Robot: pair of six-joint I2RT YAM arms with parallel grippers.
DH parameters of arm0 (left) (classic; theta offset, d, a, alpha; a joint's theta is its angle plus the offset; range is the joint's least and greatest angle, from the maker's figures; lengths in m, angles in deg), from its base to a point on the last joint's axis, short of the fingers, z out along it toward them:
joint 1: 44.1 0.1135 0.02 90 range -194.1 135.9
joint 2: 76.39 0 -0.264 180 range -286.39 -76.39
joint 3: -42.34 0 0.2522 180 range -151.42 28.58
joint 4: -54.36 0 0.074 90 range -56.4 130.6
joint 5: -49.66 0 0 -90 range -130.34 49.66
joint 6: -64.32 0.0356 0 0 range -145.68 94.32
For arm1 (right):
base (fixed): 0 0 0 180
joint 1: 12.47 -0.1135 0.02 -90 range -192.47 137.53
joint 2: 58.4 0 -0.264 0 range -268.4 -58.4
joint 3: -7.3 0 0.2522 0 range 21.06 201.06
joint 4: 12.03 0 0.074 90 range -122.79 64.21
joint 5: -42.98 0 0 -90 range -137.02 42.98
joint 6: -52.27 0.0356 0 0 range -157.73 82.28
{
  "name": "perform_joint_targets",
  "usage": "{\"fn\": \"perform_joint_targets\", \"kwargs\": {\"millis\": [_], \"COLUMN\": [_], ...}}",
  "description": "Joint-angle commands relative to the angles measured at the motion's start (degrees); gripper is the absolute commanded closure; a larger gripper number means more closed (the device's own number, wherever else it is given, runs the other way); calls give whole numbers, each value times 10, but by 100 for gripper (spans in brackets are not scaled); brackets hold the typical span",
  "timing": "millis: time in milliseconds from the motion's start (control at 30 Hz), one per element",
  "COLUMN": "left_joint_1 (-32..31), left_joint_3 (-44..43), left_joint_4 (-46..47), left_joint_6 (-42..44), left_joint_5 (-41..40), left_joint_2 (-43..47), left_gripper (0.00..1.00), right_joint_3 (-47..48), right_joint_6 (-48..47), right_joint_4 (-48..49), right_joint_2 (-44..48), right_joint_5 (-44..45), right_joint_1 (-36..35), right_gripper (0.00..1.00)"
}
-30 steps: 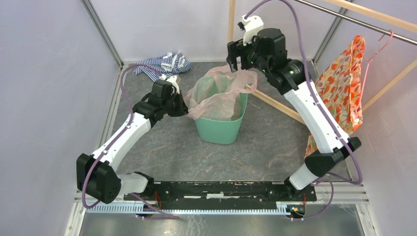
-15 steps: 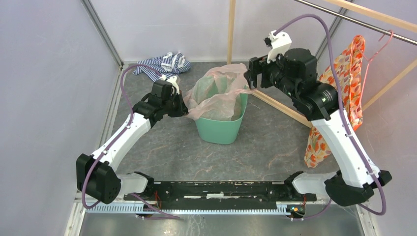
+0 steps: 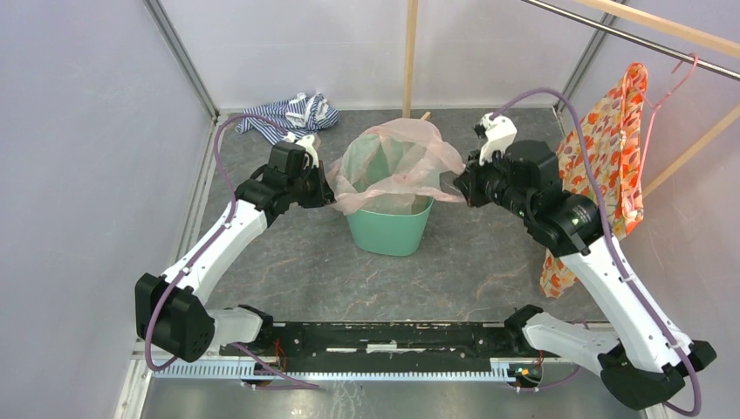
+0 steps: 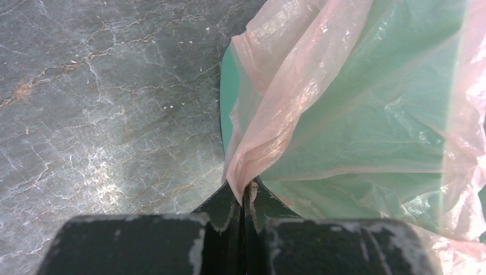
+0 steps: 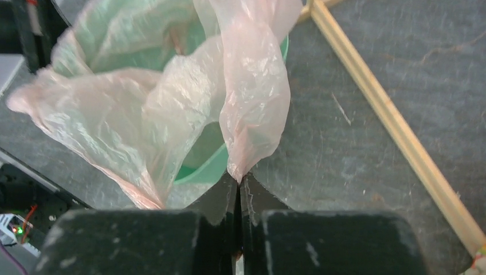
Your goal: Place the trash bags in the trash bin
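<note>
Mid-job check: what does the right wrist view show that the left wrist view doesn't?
Right wrist only: the right end effector shut on one edge of the trash bag, plus a wooden bar. Left wrist only: the left end effector shut on another edge. Both: the pink bag draped across the mint-green trash bin.

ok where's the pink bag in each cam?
Top external: pink bag in the centre, spread over the green bin.
Left wrist: fills the right half, edge pinched in the left gripper.
Right wrist: upper left and centre, edge pinched in the right gripper.
Shared landmark: the green bin.
</note>
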Motion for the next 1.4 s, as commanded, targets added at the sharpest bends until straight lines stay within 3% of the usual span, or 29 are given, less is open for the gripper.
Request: {"fn": "perform_joint_targets", "kwargs": {"millis": [0, 333, 633, 800, 933, 1033, 1233, 1367], "left_joint_1": [4, 4, 4, 13, 30, 33, 33, 33], "left_joint_3": [-23, -7, -6, -23, -47, -79, -127, -140], "left_joint_4": [0, 6, 13, 17, 30, 32, 16, 9], "left_joint_6": [-14, -19, -17, -22, -27, -25, -12, -8], "left_joint_5": [12, 32, -1, -63, -61, -53, -39, -31], "left_joint_2": [16, 14, -12, -39, -66, -89, -117, -123], "left_gripper": [98, 98, 98, 98, 98, 98, 98, 98], "right_joint_3": [-72, -236, -304, -357, -371, -354, -311, -280], "right_joint_6": [15, 6, -6, 7, 3, -9, -18, -21], "right_joint_4": [19, 30, 74, 139, 181, 189, 159, 117], "right_joint_2": [45, 106, 100, 98, 76, 51, 59, 70], "right_joint_5": [-9, -22, 137, 217, 224, 188, 133, 108], "right_joint_1": [0, 0, 0, 0, 0, 0, 0, 0], "right_gripper": [98, 100, 100, 100, 100, 91, 58, 43]}}
